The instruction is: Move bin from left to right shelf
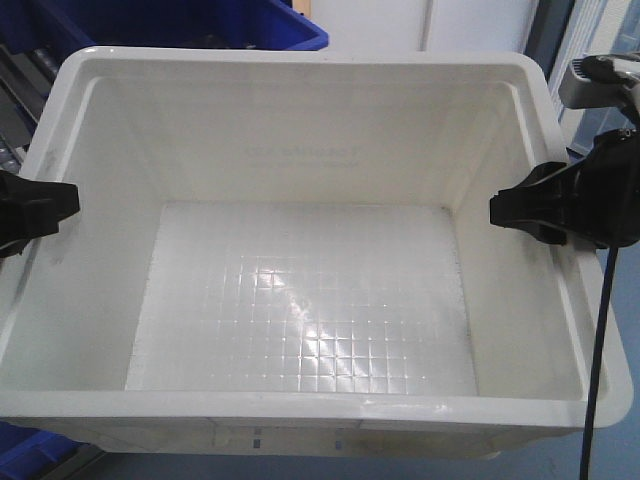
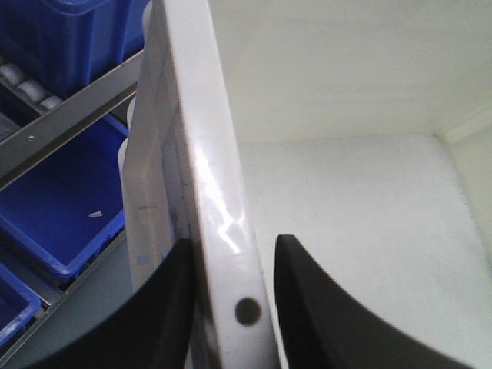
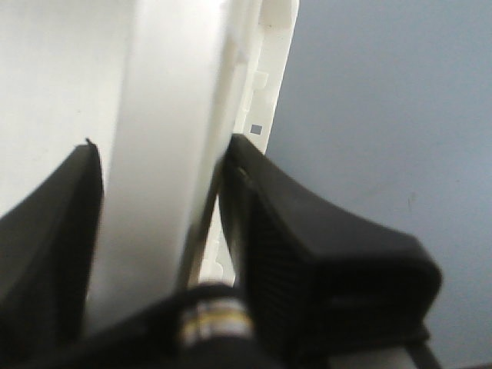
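at the frame's left edge the left gripper (image 1: 45, 210) has its fingers (image 2: 307, 323) clamped across the rim of the white bin (image 1: 300, 62), which fills the view, with blue totes (image 1: 200, 25) behind it at upper left. at the right edge the right gripper (image 1: 520, 212) pinches the opposite wall. i'd say the carry is in hand. next, both arms need to swing right together and keep the bin level.

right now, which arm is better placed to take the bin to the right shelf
Right, though not alone. Jaws of the right arm clamp the bin on its right rim, the side it must travel toward; the left arm clamps the opposite rim and should probably follow.
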Controlling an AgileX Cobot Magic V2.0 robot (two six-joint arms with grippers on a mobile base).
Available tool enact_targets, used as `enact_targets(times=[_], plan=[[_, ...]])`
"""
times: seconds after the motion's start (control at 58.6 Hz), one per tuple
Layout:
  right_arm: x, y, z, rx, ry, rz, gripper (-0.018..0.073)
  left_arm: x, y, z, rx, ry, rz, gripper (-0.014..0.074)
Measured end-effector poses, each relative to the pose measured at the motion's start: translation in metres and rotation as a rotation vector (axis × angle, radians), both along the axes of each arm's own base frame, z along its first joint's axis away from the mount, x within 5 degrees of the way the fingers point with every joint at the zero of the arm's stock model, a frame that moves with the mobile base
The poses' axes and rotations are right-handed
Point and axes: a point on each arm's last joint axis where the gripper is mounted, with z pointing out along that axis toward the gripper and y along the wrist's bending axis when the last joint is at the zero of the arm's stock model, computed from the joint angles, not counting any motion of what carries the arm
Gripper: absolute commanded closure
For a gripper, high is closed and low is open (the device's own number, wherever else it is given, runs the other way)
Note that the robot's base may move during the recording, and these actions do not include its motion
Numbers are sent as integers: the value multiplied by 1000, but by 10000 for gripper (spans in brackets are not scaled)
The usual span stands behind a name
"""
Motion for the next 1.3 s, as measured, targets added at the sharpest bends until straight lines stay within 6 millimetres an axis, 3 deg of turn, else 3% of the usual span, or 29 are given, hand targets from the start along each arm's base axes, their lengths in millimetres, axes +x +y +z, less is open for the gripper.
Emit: enact_targets(times=[1.298], plan=[[0,0,0,0,1,1,564,0,0,0,0,0,0,596]])
